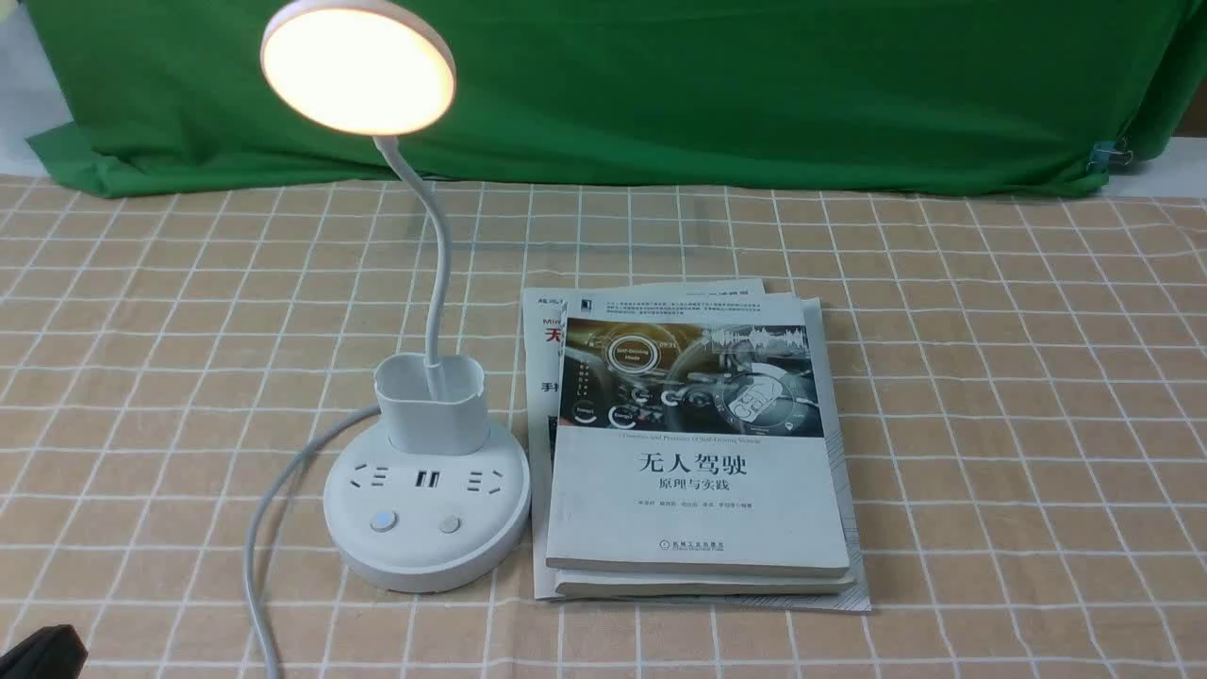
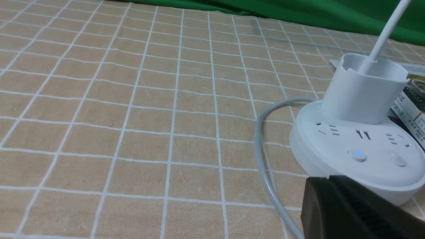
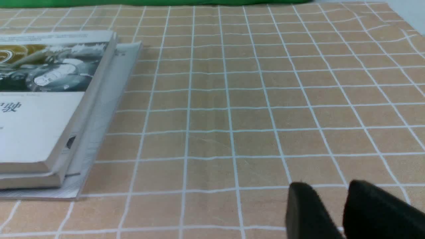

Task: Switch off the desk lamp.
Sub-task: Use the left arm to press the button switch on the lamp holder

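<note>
The white desk lamp stands left of centre; its round disc head (image 1: 358, 68) glows warm and lit. A thin bendy neck runs down into a small cup (image 1: 432, 403) on the round base (image 1: 426, 528). The base has sockets and two buttons: a blue-lit one (image 1: 383, 521) and a plain one (image 1: 450, 524). My left gripper (image 2: 327, 181) looks shut and empty, low and well to the left of the base (image 2: 358, 166), not touching the buttons (image 2: 357, 154). It shows as a dark tip (image 1: 42, 651) in the front view's corner. My right gripper (image 3: 332, 189) is slightly open and empty above the cloth.
A stack of books (image 1: 693, 453) lies right beside the lamp base, also in the right wrist view (image 3: 49, 109). The lamp's white cord (image 1: 273, 509) curves from the base toward the near edge. A checked tan cloth (image 1: 990, 377) covers the table; green fabric (image 1: 754, 85) hangs behind.
</note>
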You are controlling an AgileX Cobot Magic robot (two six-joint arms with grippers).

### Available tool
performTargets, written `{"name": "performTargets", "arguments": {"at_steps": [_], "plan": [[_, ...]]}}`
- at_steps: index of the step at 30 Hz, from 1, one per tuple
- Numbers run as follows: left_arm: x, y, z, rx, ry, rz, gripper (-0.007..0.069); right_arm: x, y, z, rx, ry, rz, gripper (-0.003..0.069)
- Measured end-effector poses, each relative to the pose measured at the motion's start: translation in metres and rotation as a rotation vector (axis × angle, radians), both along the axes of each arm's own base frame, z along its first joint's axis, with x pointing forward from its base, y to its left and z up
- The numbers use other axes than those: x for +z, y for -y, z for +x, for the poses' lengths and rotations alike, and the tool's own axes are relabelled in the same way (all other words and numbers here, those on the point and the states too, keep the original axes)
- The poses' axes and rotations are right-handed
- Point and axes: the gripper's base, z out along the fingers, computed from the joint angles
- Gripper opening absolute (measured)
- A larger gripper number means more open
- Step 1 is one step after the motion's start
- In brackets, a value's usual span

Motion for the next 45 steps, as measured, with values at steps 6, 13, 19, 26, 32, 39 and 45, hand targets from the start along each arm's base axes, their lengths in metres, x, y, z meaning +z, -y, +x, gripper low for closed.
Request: {"name": "performTargets", "arguments": {"at_steps": [6,13,19,26,32,39,45], "plan": [[0.0,0.0,0.0,0.0,0.0,0.0,-0.0004,0.0,0.0,0.0,0.0,0.0,0.0,0.0243],[0.0,0.0,0.0,0.0,0.0,0.0,-0.0004,0.0,0.0,0.0,0.0,0.0,0.0,0.0243],[0.0,0.0,0.0,0.0,0.0,0.002,-0.0004,0.0,0.0,0.0,0.0,0.0,0.0,0.0243],[0.004,0.001,0.001,0.0,0.035,-0.072,-0.0004,0.0,0.0,0.0,0.0,0.0,0.0,0.0243],[0.023,-0.001,0.002,0.05,0.226,-0.433,-0.0004,0.0,0.0,0.0,0.0,0.0,0.0,0.0243],[0.037,-0.012,0.0,0.134,0.405,-0.58,-0.0004,0.0,0.0,0.0,0.0,0.0,0.0,0.0243],[0.055,0.001,0.007,0.043,0.203,-0.591,-0.0004,0.0,0.0,0.0,0.0,0.0,0.0,0.0243]]}}
